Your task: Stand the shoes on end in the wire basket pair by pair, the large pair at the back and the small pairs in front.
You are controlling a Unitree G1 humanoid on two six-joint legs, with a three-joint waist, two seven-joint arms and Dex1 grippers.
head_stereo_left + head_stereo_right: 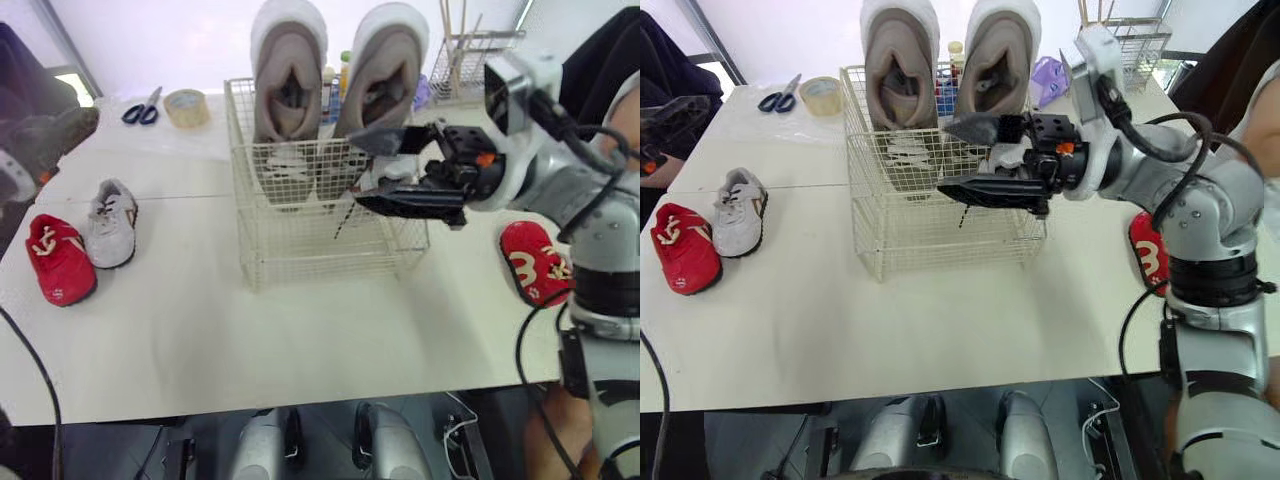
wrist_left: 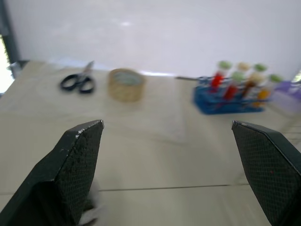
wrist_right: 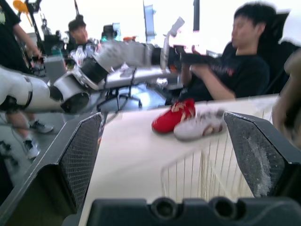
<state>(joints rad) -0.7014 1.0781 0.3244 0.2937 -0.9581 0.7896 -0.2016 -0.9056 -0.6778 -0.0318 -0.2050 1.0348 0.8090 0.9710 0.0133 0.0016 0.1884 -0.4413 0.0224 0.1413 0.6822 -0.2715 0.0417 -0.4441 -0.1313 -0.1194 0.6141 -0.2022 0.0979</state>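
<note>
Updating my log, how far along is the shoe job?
Done: the large pair stands at the back of the wire basket. In hand: the right claw hangs open over the basket's front, nothing clearly held. Left: a red shoe and grey shoe on the table at left, another red shoe at right.

Black-handled scissors [image 1: 143, 108] lie at the counter's [image 1: 300, 340] far left edge, a roll of tape [image 1: 186, 107] just beside them. A blue rack of capped tubes [image 2: 230, 96] stands farther right. At the far right corner, a wire holder [image 1: 470, 62] carries thin sticks. Beyond the counter sits a person in black [image 3: 235, 61].
</note>
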